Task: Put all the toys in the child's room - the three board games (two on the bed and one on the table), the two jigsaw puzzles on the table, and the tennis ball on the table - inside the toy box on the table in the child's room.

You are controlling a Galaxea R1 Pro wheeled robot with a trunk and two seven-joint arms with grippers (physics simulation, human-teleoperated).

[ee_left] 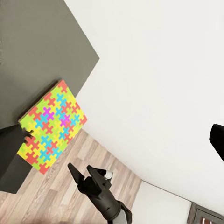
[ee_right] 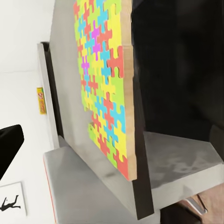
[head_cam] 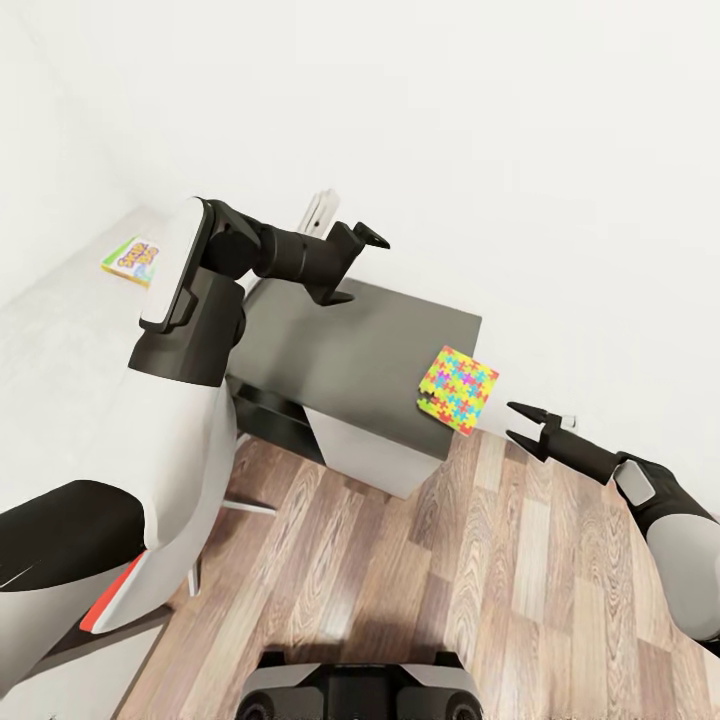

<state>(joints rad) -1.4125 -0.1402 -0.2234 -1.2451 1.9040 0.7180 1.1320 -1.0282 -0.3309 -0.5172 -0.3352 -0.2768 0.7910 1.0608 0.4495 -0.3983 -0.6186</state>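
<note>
The puzzle (head_cam: 458,389) lies flat at the table's (head_cam: 340,370) corner, one edge overhanging, just ahead of the right gripper (head_cam: 524,427), whose jaws are spread and empty, apart from it and level with its edge. The left gripper (head_cam: 350,262) hangs over the table's far side, well behind the puzzle, jaws released, nothing between them. The table top is grey, backed by a white wall (head_cam: 520,150), above a wood-plank floor (head_cam: 480,590). A board game (head_cam: 131,259) lies on the bed (head_cam: 60,350), beyond the left arm. The puzzle is square, with no long axis; one side faces the right jaws.
</note>
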